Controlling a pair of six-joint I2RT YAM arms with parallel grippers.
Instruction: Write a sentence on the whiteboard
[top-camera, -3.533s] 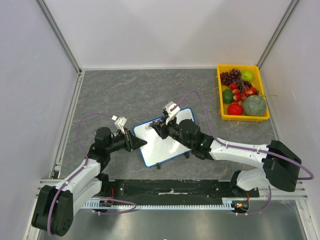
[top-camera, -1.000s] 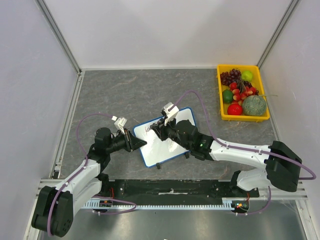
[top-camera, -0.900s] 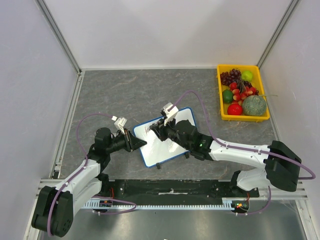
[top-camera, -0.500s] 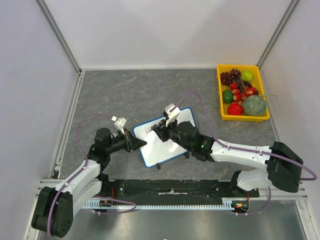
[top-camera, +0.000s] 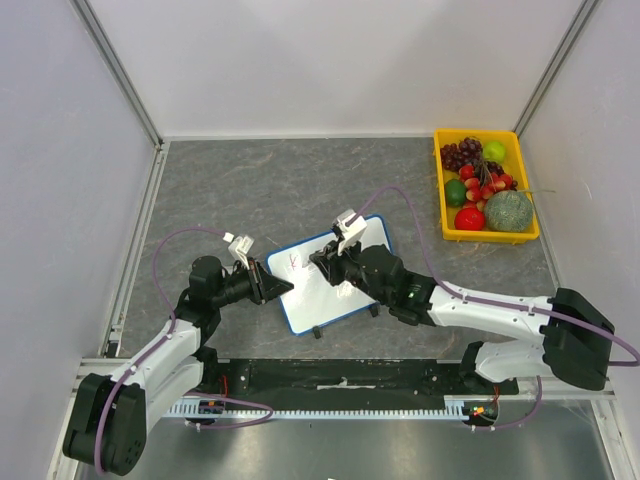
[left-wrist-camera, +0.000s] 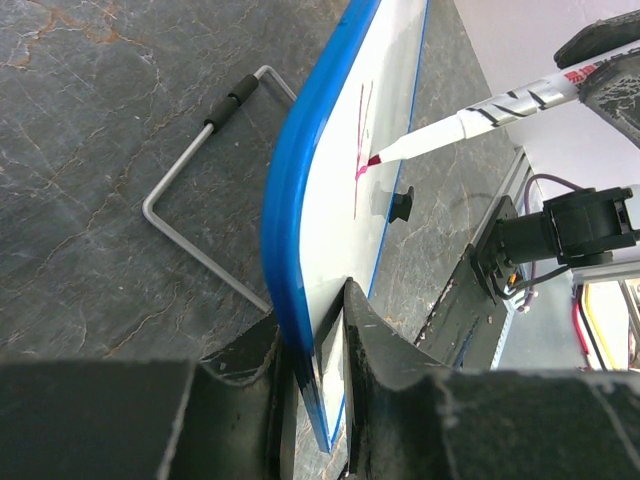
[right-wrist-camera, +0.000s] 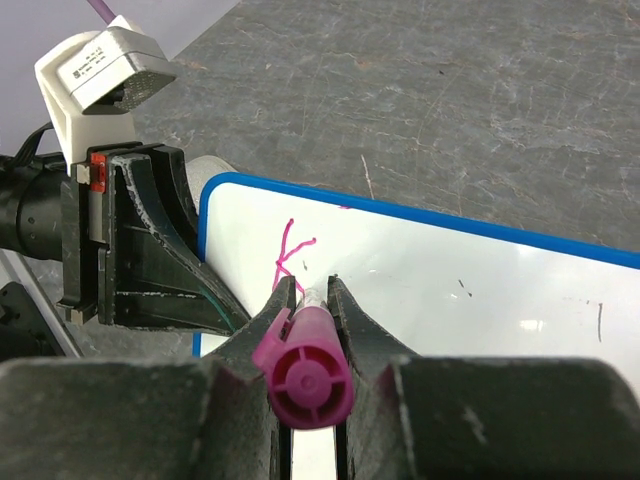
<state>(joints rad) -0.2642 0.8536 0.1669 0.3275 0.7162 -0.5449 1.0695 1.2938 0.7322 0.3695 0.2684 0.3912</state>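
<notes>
Right wrist: your right claw (right-wrist-camera: 310, 292) clamps magenta-capped marker pen (right-wrist-camera: 302, 378).
Your left claw (left-wrist-camera: 318, 322) pinches blue-rimmed white whiteboard (left-wrist-camera: 300, 170); magenta lettering (right-wrist-camera: 290, 255) reads "K".

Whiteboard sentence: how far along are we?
Done: the left hand clamps the whiteboard by its blue edge, and one magenta letter, a K, is written. In hand: the right hand holds the marker with its tip at the board beside that K. Left: the rest of the sentence.
</notes>
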